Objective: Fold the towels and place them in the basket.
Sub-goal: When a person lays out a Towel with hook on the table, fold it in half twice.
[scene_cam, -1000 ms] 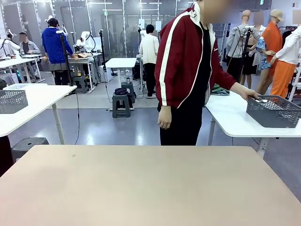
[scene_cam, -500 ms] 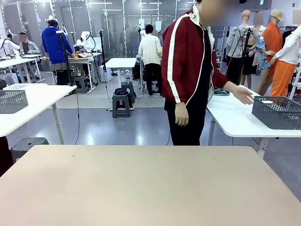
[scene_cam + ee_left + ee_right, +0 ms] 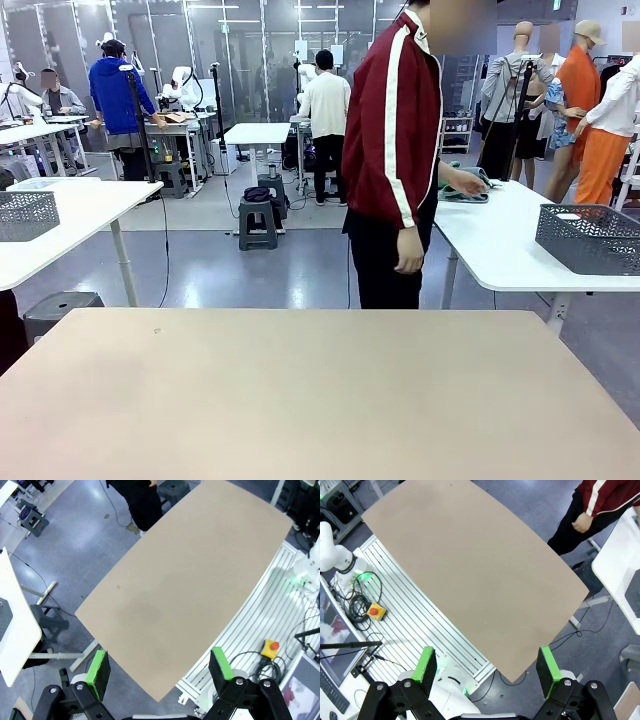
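Standing across the beige worktop (image 3: 300, 390), a person (image 3: 395, 130) in a maroon jacket faces a white side table (image 3: 490, 255), one arm reaching onto the towels (image 3: 478, 195) lying near its far corner. The basket (image 3: 588, 240) sits on that same table, well apart from the towels. High over the worktop, the left hand (image 3: 159, 669) and right hand (image 3: 485, 667) both hang released, green pads spread wide, grasping nothing.

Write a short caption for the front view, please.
Person at a white side table has a hand on the towels, with the basket nearby.
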You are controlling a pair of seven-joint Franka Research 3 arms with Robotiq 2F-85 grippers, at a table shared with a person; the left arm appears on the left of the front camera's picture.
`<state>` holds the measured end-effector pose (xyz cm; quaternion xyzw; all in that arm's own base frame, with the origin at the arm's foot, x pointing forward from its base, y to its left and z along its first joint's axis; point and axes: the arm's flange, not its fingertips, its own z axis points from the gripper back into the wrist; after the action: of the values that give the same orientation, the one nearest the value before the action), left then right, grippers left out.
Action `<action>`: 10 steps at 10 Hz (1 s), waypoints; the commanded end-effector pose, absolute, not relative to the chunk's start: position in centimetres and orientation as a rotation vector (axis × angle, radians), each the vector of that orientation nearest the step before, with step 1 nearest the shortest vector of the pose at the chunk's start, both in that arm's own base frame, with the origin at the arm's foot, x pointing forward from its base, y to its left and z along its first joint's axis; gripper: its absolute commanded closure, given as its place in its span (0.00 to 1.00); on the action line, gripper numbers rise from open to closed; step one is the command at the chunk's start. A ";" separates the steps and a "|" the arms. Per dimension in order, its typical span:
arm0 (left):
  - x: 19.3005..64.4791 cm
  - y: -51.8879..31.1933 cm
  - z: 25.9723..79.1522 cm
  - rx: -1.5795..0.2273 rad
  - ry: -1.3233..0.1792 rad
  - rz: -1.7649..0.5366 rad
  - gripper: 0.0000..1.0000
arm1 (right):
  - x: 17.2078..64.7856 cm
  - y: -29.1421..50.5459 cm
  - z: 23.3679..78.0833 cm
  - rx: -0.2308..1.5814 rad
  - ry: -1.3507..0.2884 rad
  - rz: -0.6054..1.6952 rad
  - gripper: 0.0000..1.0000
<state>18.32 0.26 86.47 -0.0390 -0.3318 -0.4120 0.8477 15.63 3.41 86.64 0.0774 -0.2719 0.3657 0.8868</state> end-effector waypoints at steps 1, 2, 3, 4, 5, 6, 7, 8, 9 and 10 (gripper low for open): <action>18.2 0.2 86.5 -0.081 -0.703 -0.874 0.00 | 15.7 3.3 86.8 0.159 -0.558 0.751 0.00; 18.2 0.2 86.5 -0.081 -0.703 -0.874 0.00 | 15.7 3.3 86.8 0.159 -0.558 0.751 0.00; 18.2 0.2 86.5 -0.081 -0.703 -0.874 0.00 | 15.7 3.3 86.8 0.159 -0.558 0.751 0.00; 18.2 0.2 86.5 -0.081 -0.703 -0.874 0.00 | 15.7 3.3 86.8 0.159 -0.558 0.751 0.00; 18.2 0.2 86.5 -0.081 -0.703 -0.874 0.00 | 15.7 3.3 86.8 0.159 -0.558 0.751 0.00; 18.2 0.2 86.5 -0.081 -0.703 -0.874 0.00 | 15.7 3.3 86.8 0.159 -0.558 0.751 0.00; 18.2 0.2 86.5 -0.081 -0.703 -0.874 0.00 | 15.7 3.3 86.8 0.159 -0.558 0.751 0.00; 18.2 0.2 86.5 -0.081 -0.703 -0.874 0.00 | 15.7 3.3 86.8 0.159 -0.558 0.751 0.00; 18.2 0.2 86.5 -0.081 -0.703 -0.874 0.00 | 15.7 3.3 86.8 0.159 -0.558 0.751 0.00; 18.2 0.2 86.5 -0.081 -0.703 -0.874 0.00 | 15.7 3.3 86.8 0.159 -0.558 0.751 0.00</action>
<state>18.32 0.26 86.47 -0.0390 -0.3318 -0.4120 0.8477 15.63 3.41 86.64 0.0774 -0.2719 0.3656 0.8868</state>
